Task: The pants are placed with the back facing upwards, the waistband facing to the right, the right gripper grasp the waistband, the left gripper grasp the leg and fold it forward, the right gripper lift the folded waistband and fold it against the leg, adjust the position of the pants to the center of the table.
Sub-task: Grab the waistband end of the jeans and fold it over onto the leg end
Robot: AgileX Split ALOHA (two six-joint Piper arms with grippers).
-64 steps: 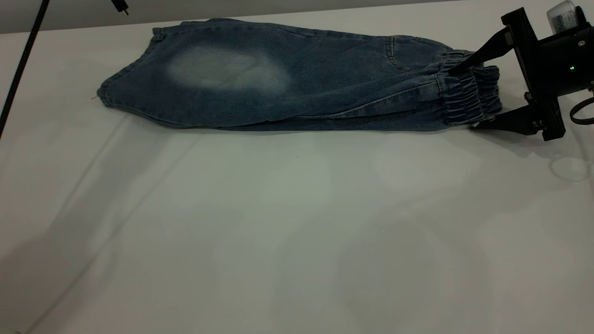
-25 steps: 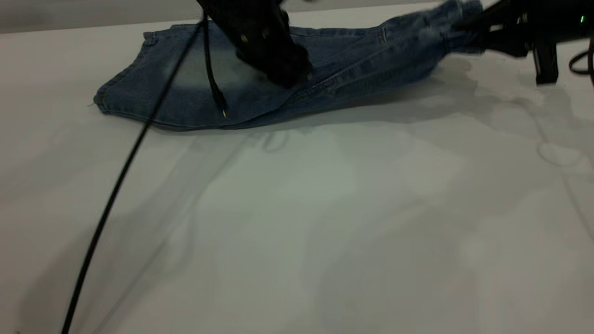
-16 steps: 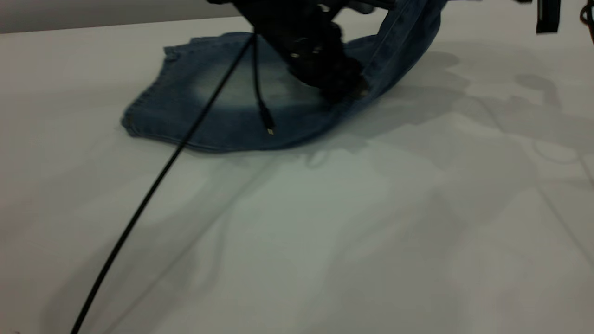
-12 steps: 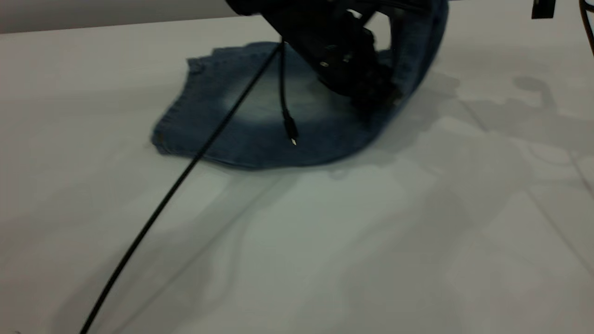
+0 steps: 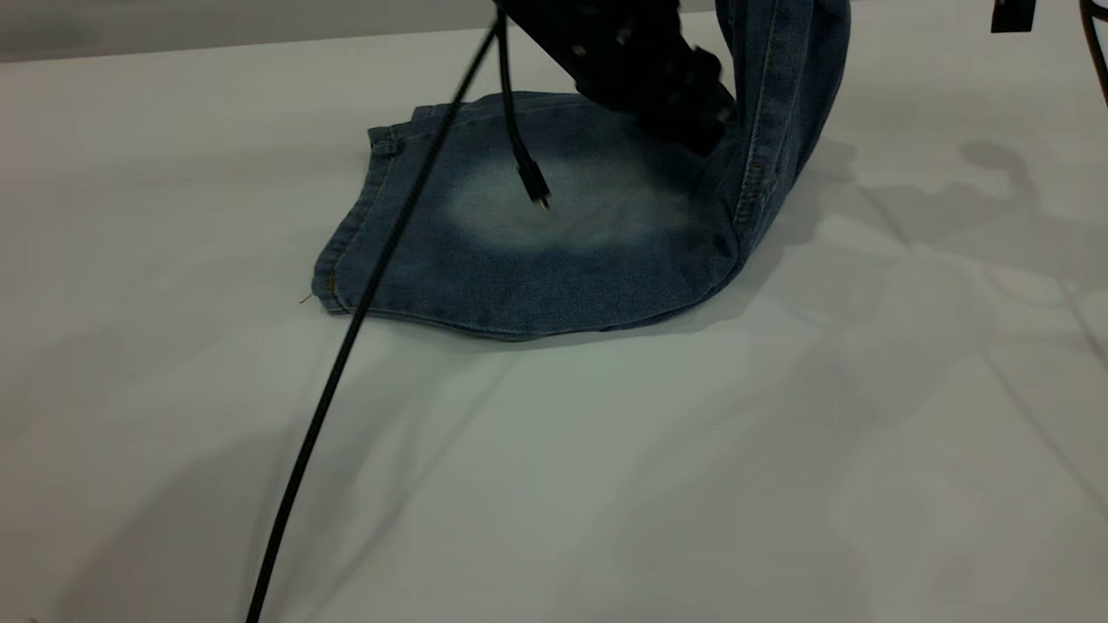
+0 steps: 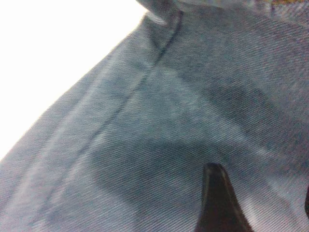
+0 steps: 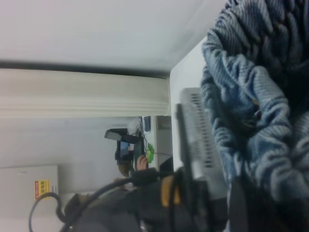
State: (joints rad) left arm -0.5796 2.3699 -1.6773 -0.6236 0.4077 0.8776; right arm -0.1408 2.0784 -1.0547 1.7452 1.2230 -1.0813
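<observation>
The pants (image 5: 554, 242), blue denim with a pale faded patch, lie partly flat on the table (image 5: 606, 484). Their right part stands up in a steep curve and leaves the exterior view at the top. The gathered waistband (image 7: 256, 96) hangs in my right gripper (image 7: 251, 203), which is shut on it. Of that arm only a black part (image 5: 1011, 16) shows from outside. My left gripper (image 5: 697, 130) is above the denim beside the fold. Its fingers (image 6: 217, 198) stand apart over the cloth, open. A plain leg shows.
A black cable (image 5: 346, 346) runs from the left arm diagonally across the pants' hem to the table's front edge. A short loose plug (image 5: 532, 186) dangles over the faded patch. The table's back edge lies just behind the pants.
The right gripper has lifted the waistband high. The flat part of the pants has slid right and toward the front. The left arm has moved to the fold.
</observation>
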